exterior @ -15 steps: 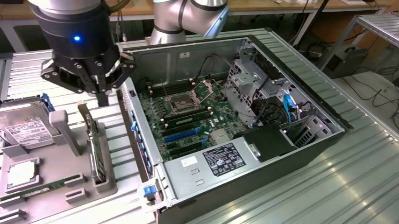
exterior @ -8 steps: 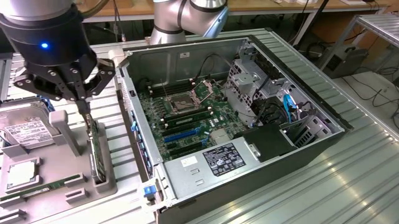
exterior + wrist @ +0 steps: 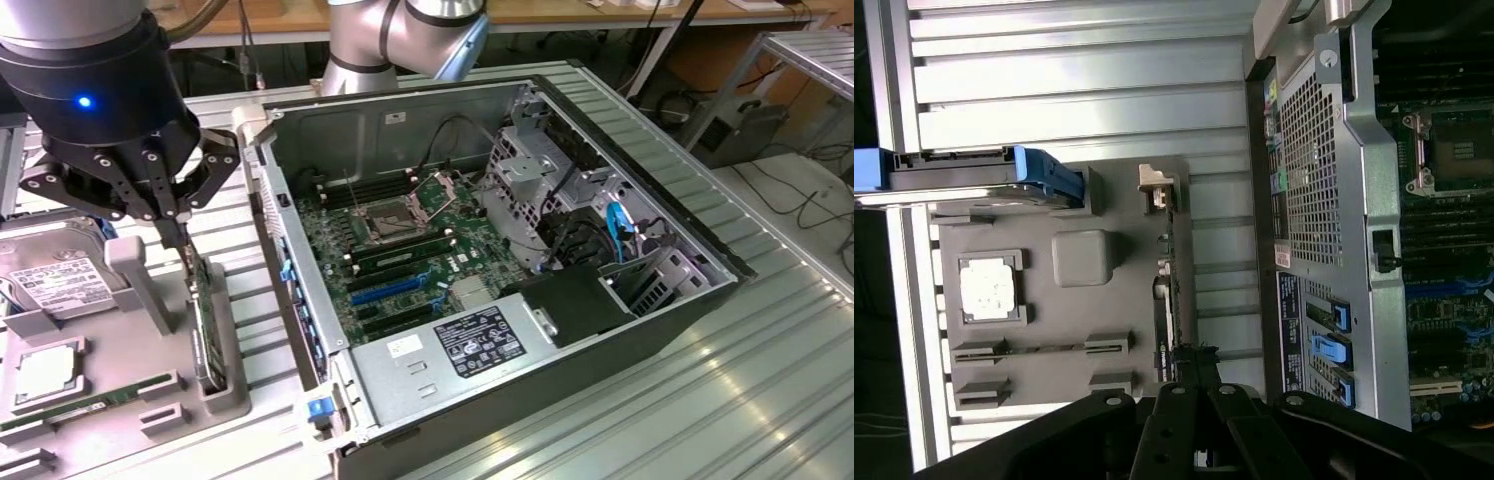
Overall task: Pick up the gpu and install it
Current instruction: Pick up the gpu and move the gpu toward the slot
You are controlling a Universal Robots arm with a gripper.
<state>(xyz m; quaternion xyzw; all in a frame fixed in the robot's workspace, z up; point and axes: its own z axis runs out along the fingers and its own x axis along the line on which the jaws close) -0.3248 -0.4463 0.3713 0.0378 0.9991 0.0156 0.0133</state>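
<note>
1. tray [image 3: 127, 350] of grey plastic sits nearest, on the exterior view's left, carrying a hard drive [image 3: 60, 285], a square chip [image 3: 47, 368] and a memory stick [image 3: 94, 400].
2. gpu [image 3: 203, 320] stands on edge in a slot along the tray's side that faces the computer case.
3. pincer [image 3: 178, 240] hangs straight above one end of the gpu, fingers drawn narrow and pinched on the card's top edge.
4. computer case [image 3: 574, 390] lies open just beyond the tray, its motherboard [image 3: 400, 262] exposed.
5. arm base [image 3: 400, 40] stands behind the case, farthest back.
</note>
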